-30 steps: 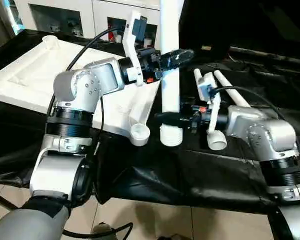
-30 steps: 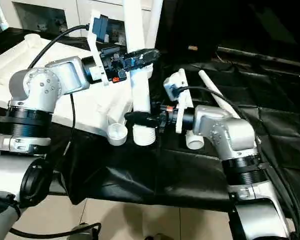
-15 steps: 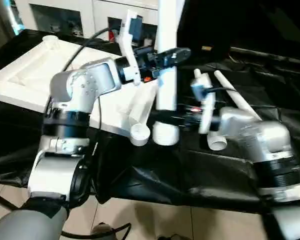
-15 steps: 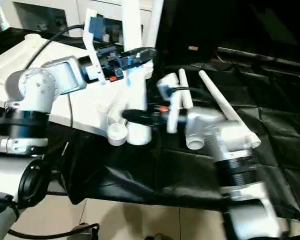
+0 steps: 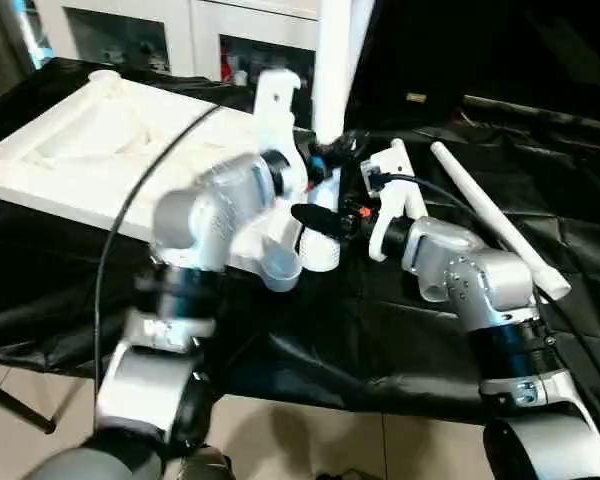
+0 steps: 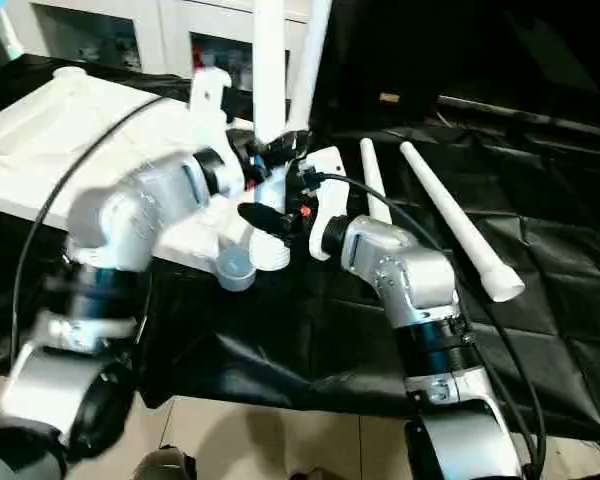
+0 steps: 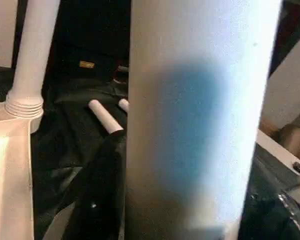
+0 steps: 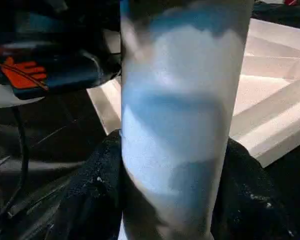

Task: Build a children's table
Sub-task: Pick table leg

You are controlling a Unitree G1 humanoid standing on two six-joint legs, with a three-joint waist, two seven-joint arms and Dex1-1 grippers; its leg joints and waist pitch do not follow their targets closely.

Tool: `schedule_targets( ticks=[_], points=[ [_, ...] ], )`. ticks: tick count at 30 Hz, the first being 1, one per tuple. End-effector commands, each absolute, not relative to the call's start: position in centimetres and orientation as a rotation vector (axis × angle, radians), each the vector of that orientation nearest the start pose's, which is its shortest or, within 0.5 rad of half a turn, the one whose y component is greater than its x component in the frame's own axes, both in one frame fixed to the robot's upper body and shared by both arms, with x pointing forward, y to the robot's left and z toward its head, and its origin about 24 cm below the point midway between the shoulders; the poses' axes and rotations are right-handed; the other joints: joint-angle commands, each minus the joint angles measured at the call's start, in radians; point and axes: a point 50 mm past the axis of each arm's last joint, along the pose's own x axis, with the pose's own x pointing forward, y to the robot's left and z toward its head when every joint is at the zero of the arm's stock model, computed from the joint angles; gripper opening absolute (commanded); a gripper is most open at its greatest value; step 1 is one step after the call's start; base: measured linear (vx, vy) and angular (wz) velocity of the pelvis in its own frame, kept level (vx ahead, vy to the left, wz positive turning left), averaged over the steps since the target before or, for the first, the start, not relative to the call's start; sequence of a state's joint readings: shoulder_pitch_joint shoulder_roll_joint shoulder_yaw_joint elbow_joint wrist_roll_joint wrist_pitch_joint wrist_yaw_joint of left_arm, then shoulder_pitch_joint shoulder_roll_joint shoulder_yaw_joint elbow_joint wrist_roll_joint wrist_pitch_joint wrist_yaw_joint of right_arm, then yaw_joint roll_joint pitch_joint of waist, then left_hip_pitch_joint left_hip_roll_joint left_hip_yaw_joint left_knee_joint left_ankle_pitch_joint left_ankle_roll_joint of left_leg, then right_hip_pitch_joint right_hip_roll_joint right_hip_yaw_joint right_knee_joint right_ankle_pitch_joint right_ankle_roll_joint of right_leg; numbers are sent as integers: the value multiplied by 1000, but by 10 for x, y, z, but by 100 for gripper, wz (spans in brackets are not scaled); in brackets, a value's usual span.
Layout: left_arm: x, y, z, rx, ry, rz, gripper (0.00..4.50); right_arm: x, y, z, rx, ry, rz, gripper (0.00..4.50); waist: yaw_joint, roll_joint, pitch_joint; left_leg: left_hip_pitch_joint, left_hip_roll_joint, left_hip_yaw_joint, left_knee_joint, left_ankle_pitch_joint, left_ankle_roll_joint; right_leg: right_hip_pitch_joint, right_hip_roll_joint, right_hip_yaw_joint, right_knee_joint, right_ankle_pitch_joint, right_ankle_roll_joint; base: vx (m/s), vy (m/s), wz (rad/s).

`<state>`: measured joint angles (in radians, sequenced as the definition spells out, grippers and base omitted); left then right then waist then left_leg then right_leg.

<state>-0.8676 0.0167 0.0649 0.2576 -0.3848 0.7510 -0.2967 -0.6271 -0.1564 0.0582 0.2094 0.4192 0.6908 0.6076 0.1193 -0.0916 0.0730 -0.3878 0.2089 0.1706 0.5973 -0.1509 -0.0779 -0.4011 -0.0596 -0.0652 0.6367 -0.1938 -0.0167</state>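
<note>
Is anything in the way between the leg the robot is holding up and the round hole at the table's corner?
Nothing I can see. The leg stands upright with its threaded end just beside the empty corner socket of the tabletop. Both grippers sit around the leg itself, not over the socket. Only a small gap of black cloth lies between them.

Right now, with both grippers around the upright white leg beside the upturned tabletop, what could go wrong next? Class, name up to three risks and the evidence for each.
1. The leg stands tall above the left gripper and right gripper; if either lets go, it may tip.
2. Its threaded end sits beside the corner socket, not in it, so it could cross-thread or miss.
3. Both grippers crowd one spot and could collide.
</note>
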Motion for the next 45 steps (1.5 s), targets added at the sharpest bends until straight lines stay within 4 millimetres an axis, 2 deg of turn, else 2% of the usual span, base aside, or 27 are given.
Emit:
schedule_targets(
  ticks=[1, 3, 5, 9, 11, 15, 17, 18, 19, 21, 22, 25, 27, 28, 33, 34, 39, 40, 43, 45],
  points=[
    [365, 65, 190, -258, 127, -583, 220, 333, -86, 127, 214, 236, 888, 189, -1, 7, -83, 20, 20, -3, -64, -141, -40, 58, -75, 48, -76, -104, -129, 0, 0, 0],
    [365, 66, 190, -258, 124, -578, 222, 333, -86, 127, 213, 236, 887, 189, -2, 7, -83, 20, 20, -3, -64, -143, -41, 58, -75, 47, -77, -108, -127, 0, 0, 0],
    [366, 69, 191, -263, 114, -564, 199, 333, -86, 127, 210, 233, 883, 189, -2, 8, -83, 20, 20, -3, -63, -144, -40, 57, -75, 47, -77, -110, -126, 0, 0, 0],
    [364, 69, 197, -280, 79, -623, 190, 333, -88, 130, 206, 205, 909, 189, -2, 8, -83, 20, 19, -3, -63, -141, -40, 57, -75, 47, -77, -101, -130, 0, 0, 0],
    [361, 67, 201, -279, 69, -698, 188, 329, -92, 134, 244, 194, 980, 245, -2, 10, -83, 21, 19, -3, -63, -146, -35, 57, -75, 47, -76, -101, -135, 0, 0, 0],
    [357, 64, 205, -290, 74, -801, 188, 328, -102, 136, 233, 204, 1027, 273, -2, 10, -83, 21, 20, -3, -63, -150, -31, 60, -74, 46, -75, -92, -140, 0, 0, 0],
    [351, 61, 209, -303, 85, -909, 188, 325, -111, 139, 250, 218, 1098, 289, 0, 4, -83, 22, 19, -1, -61, -142, -22, 60, -73, 46, -75, -86, -151, 0, 0, 0],
    [350, 61, 210, -304, 86, -934, 188, 324, -112, 140, 254, 220, 1118, 291, 3, 8, -83, 21, 20, -1, -60, -131, -18, 60, -75, 47, -71, -76, -161, 0, 0, 0],
    [346, 60, 212, -320, 91, -989, 188, 320, -116, 143, 271, 229, 1171, 291, 2, 3, -83, 21, 19, 0, -60, -127, -14, 61, -73, 46, -71, -72, -166, 0, 0, 0],
    [345, 60, 215, -341, 94, -1025, 188, 317, -119, 145, 280, 237, 1216, 291, 6, 4, -83, 19, 20, 0, -59, -118, -5, 62, -74, 46, -69, -61, -177, 0, 0, 0],
    [342, 61, 219, -381, 98, -1084, 188, 314, -121, 146, 279, 261, 1270, 291, 8, 1, -83, 20, 20, 1, -57, -119, -5, 62, -76, 45, -69, -71, -183, 0, 0, 0],
    [338, 61, 223, -414, 94, -1135, 188, 314, -121, 144, 263, 286, 1291, 291, 8, -2, -81, 20, 19, 2, -57, -137, -6, 60, -77, 45, -76, -123, -178, 0, 0, 0],
    [336, 60, 225, -442, 92, -1157, 188, 313, -121, 142, 256, 300, 1303, 291, 9, 0, -80, 19, 20, 0, -58, -142, -15, 58, -77, 45, -78, -151, -170, 0, 0, 0],
    [335, 60, 226, -457, 93, -1168, 188, 314, -119, 140, 258, 315, 1307, 264, 9, 0, -81, 19, 21, 1, -57, -141, -18, 59, -78, 45, -77, -148, -171, 0, 0, 0],
    [335, 60, 227, -459, 93, -1173, 188, 315, -116, 137, 265, 335, 1301, 254, 9, 1, -82, 19, 21, -1, -58, -133, -17, 58, -76, 45, -77, -146, -159, 0, 0, 0],
    [335, 60, 227, -459, 93, -1173, 188, 315, -115, 137, 264, 335, 1303, 224, 9, 0, -82, 19, 21, -1, -58, -130, -17, 58, -75, 45, -76, -138, -160, 0, 0, 0],
    [337, 63, 228, -428, 82, -1143, 188, 314, -114, 137, 271, 333, 1311, 201, 15, 0, -83, 21, 21, 0, -58, -123, -17, 57, -75, 45, -75, -126, -160, 0, 0, 0],
    [337, 63, 228, -425, 82, -1137, 244, 314, -114, 137, 271, 333, 1311, 200, 16, 0, -82, 21, 21, 1, -58, -126, -18, 57, -76, 45, -76, -129, -158, 0, 0, 0],
    [337, 63, 227, -410, 89, -1139, 260, 314, -113, 137, 271, 333, 1310, 199, 20, 1, -82, 22, 22, 0, -59, -128, -22, 56, -76, 45, -75, -136, -155, 0, 0, 0],
    [339, 64, 229, -429, 81, -1125, 298, 314, -113, 137, 274, 332, 1310, 199, 21, 0, -82, 21, 21, 0, -59, -131, -26, 57, -76, 45, -76, -142, -153, 0, 0, 0]
  ],
)
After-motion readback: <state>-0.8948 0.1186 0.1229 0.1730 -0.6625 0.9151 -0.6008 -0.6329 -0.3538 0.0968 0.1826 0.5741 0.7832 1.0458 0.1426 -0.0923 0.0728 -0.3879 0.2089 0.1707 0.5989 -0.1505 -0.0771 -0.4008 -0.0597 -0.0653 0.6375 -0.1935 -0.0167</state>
